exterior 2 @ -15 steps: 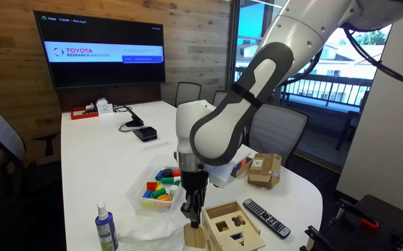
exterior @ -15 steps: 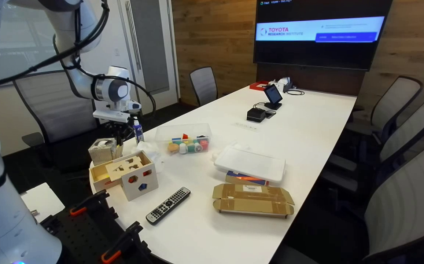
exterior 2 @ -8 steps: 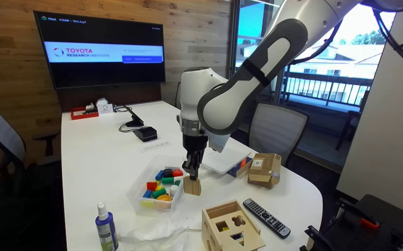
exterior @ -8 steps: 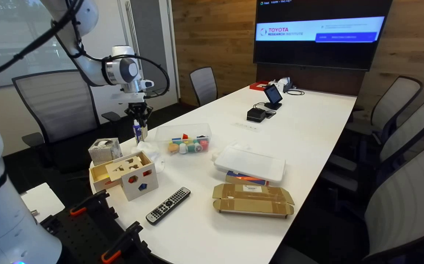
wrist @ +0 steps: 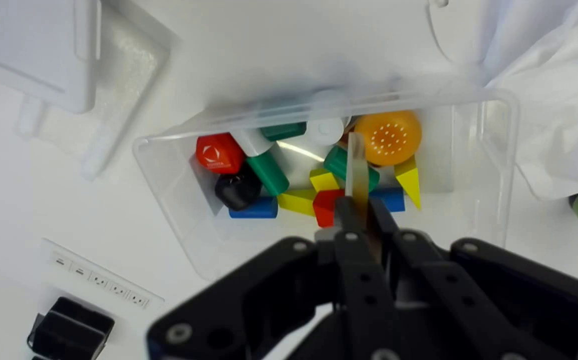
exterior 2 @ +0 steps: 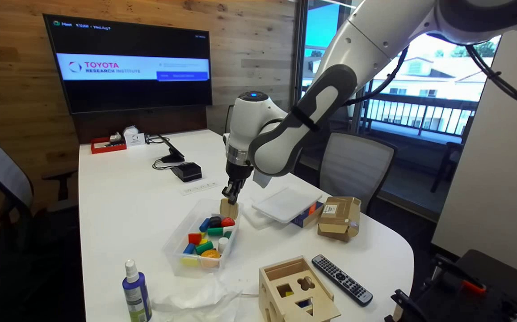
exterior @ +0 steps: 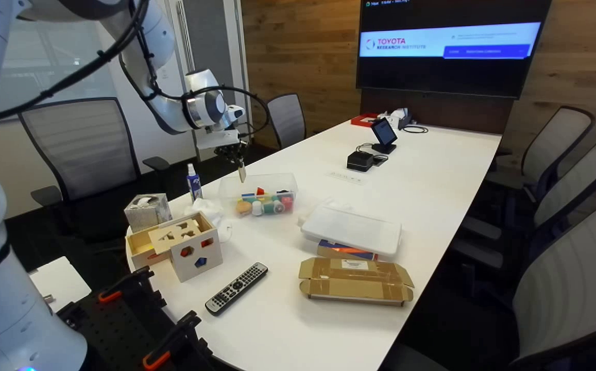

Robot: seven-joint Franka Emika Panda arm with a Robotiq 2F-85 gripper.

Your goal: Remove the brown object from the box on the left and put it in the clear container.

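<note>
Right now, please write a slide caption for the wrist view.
Tool holds brown object over clear container of colourful pieces.

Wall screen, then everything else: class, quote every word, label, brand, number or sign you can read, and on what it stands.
"TOYOTA RESEARCH INSTITUTE": wall screen.
"Meet 9:10AM Wed, Aug 9" (digits blurred, unsure): screen's top.
"TOYOTA" (tiny, probable): red piece.
Too small or blurred: the screen's other text; markings on the spray bottle, cardboard package, white card, outlet strip and remote.

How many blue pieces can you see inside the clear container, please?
2 show in the wrist view: one blue cylinder beside the black piece, and another blue piece beside the yellow wedge. More may be hidden beneath other pieces or behind the hand.
</note>
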